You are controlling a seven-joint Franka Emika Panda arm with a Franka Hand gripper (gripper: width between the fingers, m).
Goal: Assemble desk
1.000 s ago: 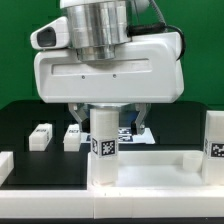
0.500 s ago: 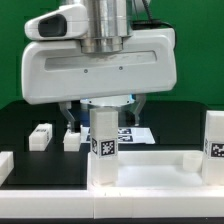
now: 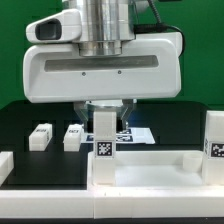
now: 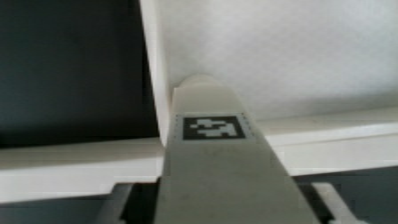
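The white desk panel [image 3: 150, 176] lies at the front, rim up. One tagged white leg [image 3: 104, 148] stands upright on the panel near the exterior view's left corner. My gripper [image 3: 104, 116] hangs straight over it, one finger on each side of its top. In the wrist view the leg [image 4: 217, 140] runs up the middle between my gripper [image 4: 222, 205] fingers, with a dark pad on each side, and the jaws are closing on it. A second leg [image 3: 214, 140] stands on the panel at the exterior view's right. Two more legs [image 3: 41, 136] [image 3: 73, 136] lie on the black table behind.
The marker board [image 3: 138, 134] lies on the table behind the held-over leg. A white block [image 3: 5, 166] sits at the exterior view's left edge. A green wall closes the back.
The hand has turned about its vertical axis from a skewed stance to square-on over the leg. The leg stays upright in the same place on the panel.
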